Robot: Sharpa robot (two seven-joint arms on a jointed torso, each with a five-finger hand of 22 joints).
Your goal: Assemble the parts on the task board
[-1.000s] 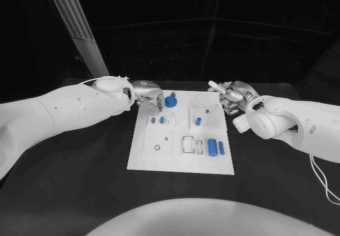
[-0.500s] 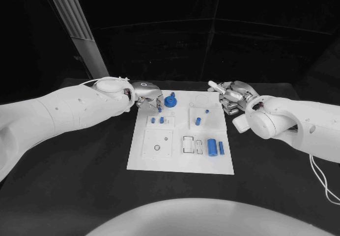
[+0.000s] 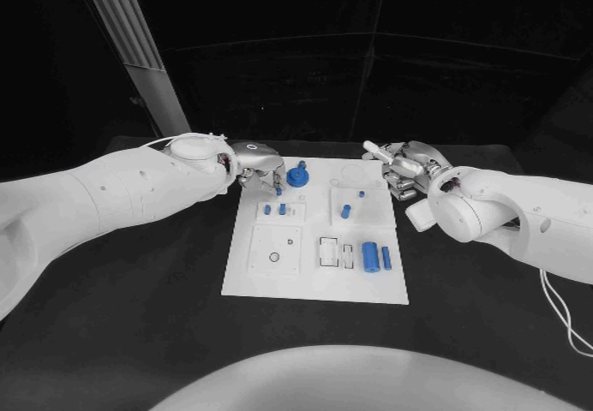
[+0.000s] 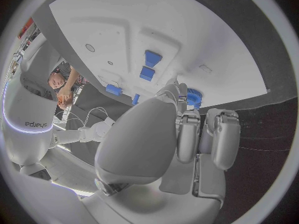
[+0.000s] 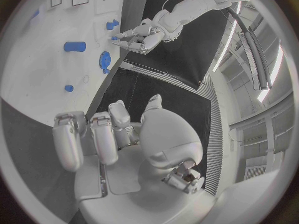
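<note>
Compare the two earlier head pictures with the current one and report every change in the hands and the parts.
The left robot hand edged slightly toward the blue gear at the far end of the task board; whether it touches the gear cannot be told. The right robot hand stayed beside the board's far right corner, holding nothing. The blue cylinder and the other small parts kept their places.

Task board (image 3: pixel 315 282) on black table (image 3: pixel 136 325)

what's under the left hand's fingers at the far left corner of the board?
A small blue peg on the task board, right at the left hand's fingertips. Whether they grip it or what lies beneath is covered.
</note>
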